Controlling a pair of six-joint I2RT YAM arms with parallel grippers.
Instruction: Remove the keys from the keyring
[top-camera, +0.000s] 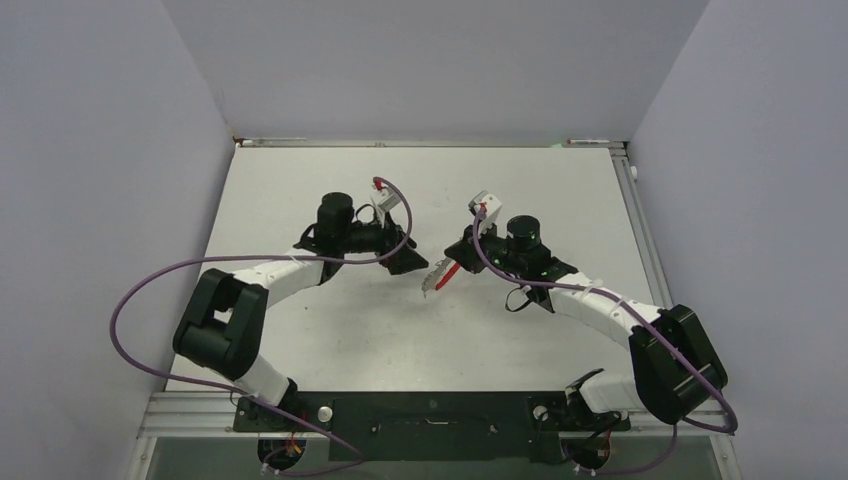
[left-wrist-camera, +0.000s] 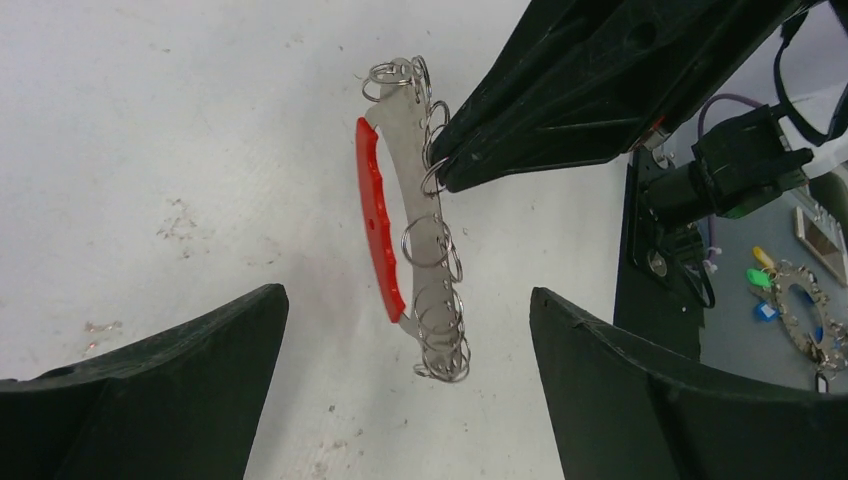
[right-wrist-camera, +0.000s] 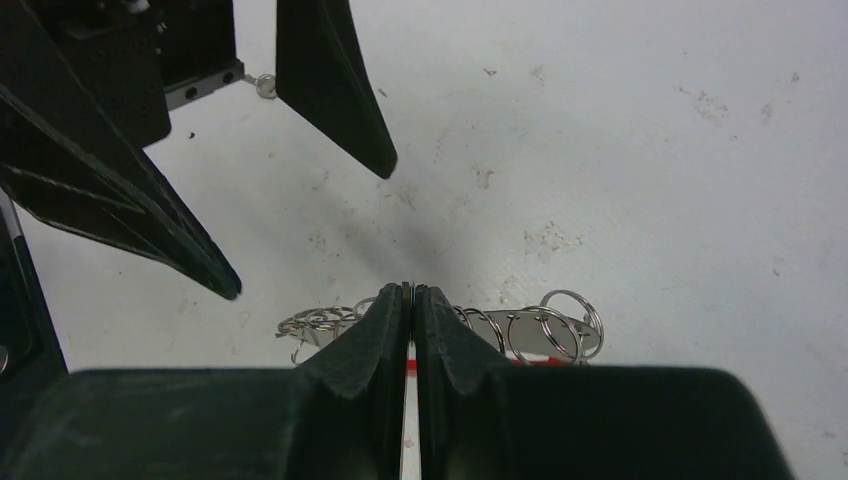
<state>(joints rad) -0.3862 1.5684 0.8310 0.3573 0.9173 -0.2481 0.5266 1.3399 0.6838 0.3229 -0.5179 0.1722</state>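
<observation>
So the right gripper (right-wrist-camera: 412, 292) is pinched shut on the keyring (left-wrist-camera: 415, 200), gripping the edge where the wire loops sit. The keyring hangs in the air dead centre of the left wrist view, with the red strip (left-wrist-camera: 380, 220) on its left side. The left gripper (left-wrist-camera: 405, 296) is spread wide, one finger on each side of the lower end, touching nothing.

To do this bit well, imo: go for the free bottom end, away from the right gripper. Nip one loop or key only and work it along the wire rather than yanking. Keep the right clamp firm so nothing swivels.

Count: two grippers, one keyring, one red strip. Wire loops (left-wrist-camera: 440, 335) look like roughly seven or eight, but they overlap, so I'm not sure. Keys: honestly can't pick out a single one for certain. One tiny silver bit (right-wrist-camera: 265, 85) sits upper left in the right wrist view, no idea what it is.
</observation>
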